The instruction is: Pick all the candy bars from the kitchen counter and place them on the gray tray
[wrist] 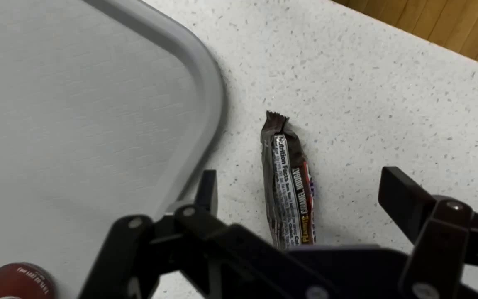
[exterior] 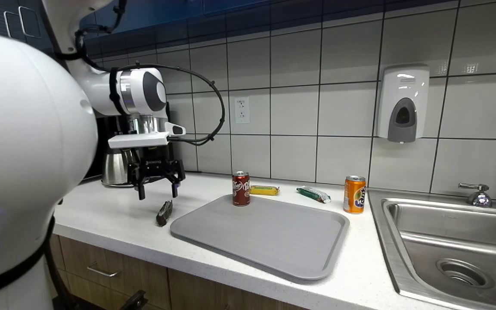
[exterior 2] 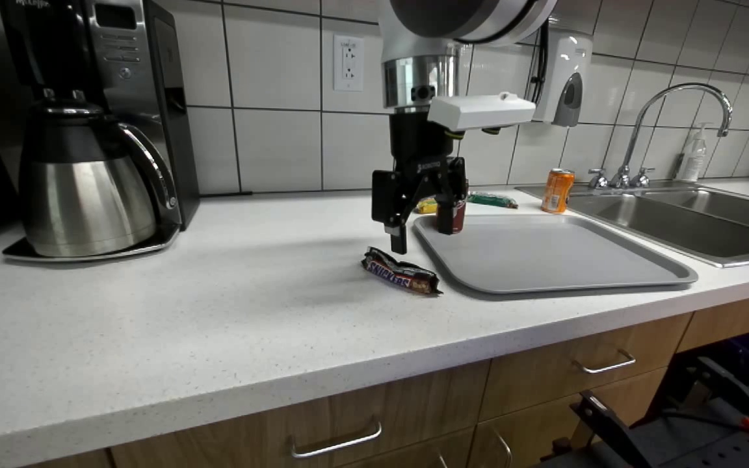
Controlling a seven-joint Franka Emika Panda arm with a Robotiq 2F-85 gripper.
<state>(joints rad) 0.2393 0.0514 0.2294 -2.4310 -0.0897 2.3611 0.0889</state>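
Note:
The dark candy bar [exterior: 164, 213] lies on the white kitchen counter [exterior: 114, 211], left of the gray tray [exterior: 265, 237]. It also shows in an exterior view [exterior 2: 402, 273] and the wrist view [wrist: 286, 178]. My gripper [exterior: 158, 192] is open and empty above this bar. In the wrist view the fingers [wrist: 299, 189] stand apart on either side of the bar, whose lower end is hidden by the gripper. The yellow candy bar [exterior: 265, 190] lies behind the tray, partly hidden by the dark-red can. The green candy bar [exterior: 313, 194] lies behind the tray, further right.
The dark-red can [exterior: 241, 189] stands upright at the tray's back left corner. The orange can [exterior: 354, 194] stands between the tray and the steel sink [exterior: 454, 241]. A coffee maker [exterior 2: 88, 175] stands at the counter's far left. The wall is tiled, with a soap dispenser [exterior: 404, 103].

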